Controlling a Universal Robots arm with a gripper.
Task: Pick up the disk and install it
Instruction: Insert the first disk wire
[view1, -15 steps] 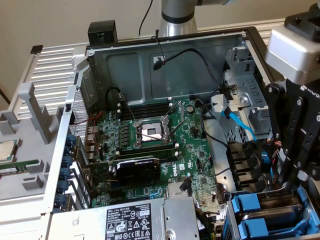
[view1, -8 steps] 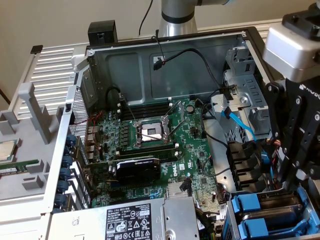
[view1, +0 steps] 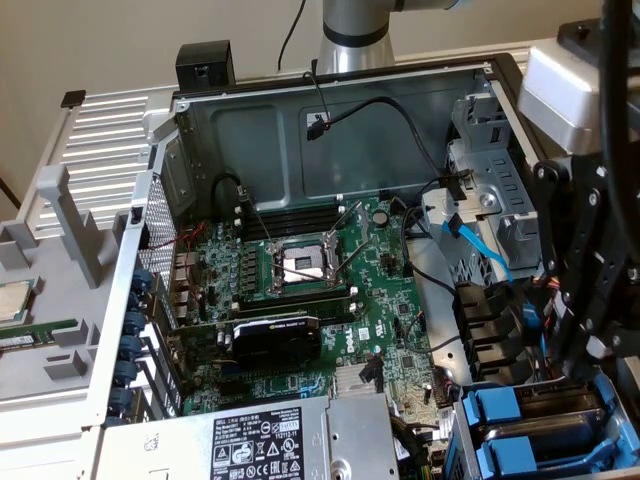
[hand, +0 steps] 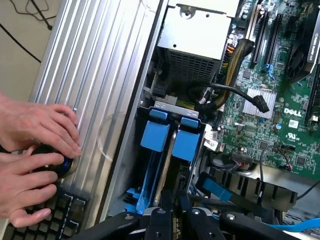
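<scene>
The disk (hand: 149, 192) stands on edge in the drive bay at the corner of the open computer case. Its blue frame runs from a blue front tab back toward my gripper (hand: 175, 214). The black fingers sit close together above the bay, with no disk held between them. A second blue-fronted carrier (hand: 187, 144) sits in the slot right beside it. In the exterior view my gripper (view1: 588, 345) hangs over the bay at the lower right, above the blue carrier fronts (view1: 497, 408). The fingertips there are hidden behind the black linkage.
The motherboard (view1: 320, 270) with a black graphics card (view1: 275, 338) lies in the case, and the silver power-supply box (view1: 280, 440) is beside the bay. Loose black and blue cables (view1: 478, 250) run near the bay. A person's hands (hand: 35, 150) rest on a keyboard and round controller outside the case wall.
</scene>
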